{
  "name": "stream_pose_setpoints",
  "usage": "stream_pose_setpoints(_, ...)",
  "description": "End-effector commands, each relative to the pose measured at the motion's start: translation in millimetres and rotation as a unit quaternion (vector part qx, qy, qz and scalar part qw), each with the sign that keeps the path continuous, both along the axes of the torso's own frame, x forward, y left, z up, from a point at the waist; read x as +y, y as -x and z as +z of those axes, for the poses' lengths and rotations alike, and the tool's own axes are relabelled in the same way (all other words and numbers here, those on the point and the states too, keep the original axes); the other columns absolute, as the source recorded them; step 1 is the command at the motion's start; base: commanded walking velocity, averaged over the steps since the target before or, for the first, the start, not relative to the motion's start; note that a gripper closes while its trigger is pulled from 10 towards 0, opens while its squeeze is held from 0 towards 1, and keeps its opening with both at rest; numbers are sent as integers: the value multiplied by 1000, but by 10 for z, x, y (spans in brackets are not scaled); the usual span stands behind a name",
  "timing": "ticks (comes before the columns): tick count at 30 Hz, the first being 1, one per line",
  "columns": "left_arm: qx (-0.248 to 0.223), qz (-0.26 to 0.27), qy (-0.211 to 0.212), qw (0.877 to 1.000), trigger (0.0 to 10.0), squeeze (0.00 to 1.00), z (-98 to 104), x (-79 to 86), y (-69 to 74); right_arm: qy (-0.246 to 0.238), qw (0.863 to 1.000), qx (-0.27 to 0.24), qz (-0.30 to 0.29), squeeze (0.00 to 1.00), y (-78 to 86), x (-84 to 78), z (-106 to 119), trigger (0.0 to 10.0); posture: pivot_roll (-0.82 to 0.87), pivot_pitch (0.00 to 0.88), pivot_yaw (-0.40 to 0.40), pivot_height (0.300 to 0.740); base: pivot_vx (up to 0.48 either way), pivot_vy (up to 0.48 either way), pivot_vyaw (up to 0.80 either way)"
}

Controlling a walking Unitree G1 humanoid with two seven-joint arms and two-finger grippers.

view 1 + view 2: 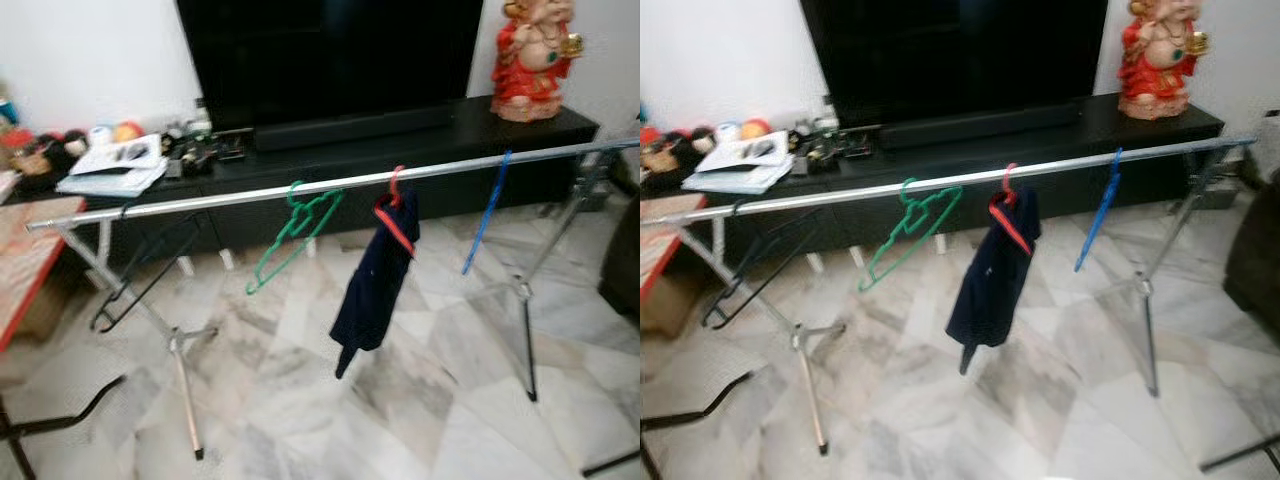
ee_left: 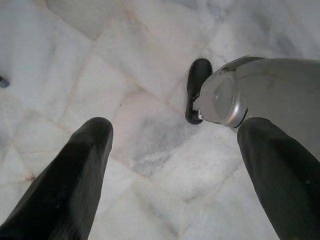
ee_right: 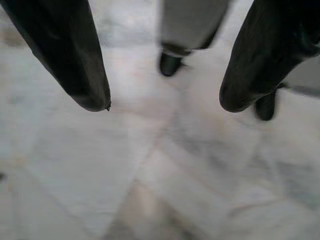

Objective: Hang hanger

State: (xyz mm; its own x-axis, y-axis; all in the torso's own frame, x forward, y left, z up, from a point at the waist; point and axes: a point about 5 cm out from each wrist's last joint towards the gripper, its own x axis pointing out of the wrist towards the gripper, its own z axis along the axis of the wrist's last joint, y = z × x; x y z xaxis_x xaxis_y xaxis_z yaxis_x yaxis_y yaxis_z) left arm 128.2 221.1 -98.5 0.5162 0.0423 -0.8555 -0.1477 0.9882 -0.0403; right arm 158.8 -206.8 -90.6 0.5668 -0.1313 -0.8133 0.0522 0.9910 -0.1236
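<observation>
1. I see the drying rail [image 1: 330, 187] running across the scene from near left to far right, resting on tripod stands [image 1: 180, 345] that keep it off the marble floor [image 1: 420, 420] so that garments can hang free.
2. Four hangers sit on it: a black hanger [image 1: 140, 275] at the left, a green hanger [image 1: 295, 235] next, a red hanger [image 1: 395, 215] carrying a dark navy garment [image 1: 375, 285] near the middle, and a blue hanger [image 1: 487, 215] to the right. All are hooked over the rail; the empty ones tilt, I think because nothing weighs them down.
3. My left gripper [image 2: 170, 165] points down at the floor, fingers wide apart, nothing between them; the robot's own leg and foot [image 2: 197, 90] lie below it.
4. My right gripper [image 3: 162, 105] likewise hangs over the floor, fingers spread and empty.
5. I judge that the hanging is done, both arms still moving at my sides.
6. Behind the rail stand a low black TV cabinet [image 1: 400, 150] and a red figurine [image 1: 530, 55].
</observation>
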Motion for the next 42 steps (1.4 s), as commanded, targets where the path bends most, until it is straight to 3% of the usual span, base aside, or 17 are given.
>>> stream_pose_setpoints(1, -3, -4, 0, 1000, 10000, 0, 7, -12, -29, -10, 1000, 13, -6, 0, 85, 5, -37, 10000, 63, 69, 48, 740, 0, 0, 0)
stream_pose_setpoints(6, -2, -6, -1, 1000, 10000, 0, 4, -12, -21, -10, 1000, 19, -8, 0, 109, -36, -40, 10000, 63, 69, 48, 740, 0, 0, 0)
stream_pose_setpoints(16, 10, -21, -11, 1000, 10000, 0, -1, 87, 75, -24, 999, 26, 3, 0, 109, 246, -83, 10000, 62, 66, 50, 740, 0, -126, -786)
stream_pose_setpoints(22, 11, -11, -12, 1000, 10000, 0, 3, 135, 101, -24, 999, 27, 3, 0, 115, 256, -87, 10000, 62, 66, 50, 740, 0, -100, -781)
stream_pose_setpoints(26, 11, -14, -12, 1000, 10000, 0, 4, 127, 90, -22, 999, 30, 0, 0, 174, 188, -98, 10000, 62, 66, 50, 740, 0, 0, -781)
stream_pose_setpoints(32, 13, -25, -15, 999, 10000, 0, 0, 112, 90, -13, 999, 31, -8, 0, 257, -52, -86, 10000, 62, 67, 50, 740, 0, -41, -781)
stream_pose_setpoints(42, 15, -21, -15, 1000, 10000, 0, -3, 116, 100, -12, 999, 29, -5, 0, 192, -14, -73, 10000, 63, 68, 50, 740, 0, -24, -781)
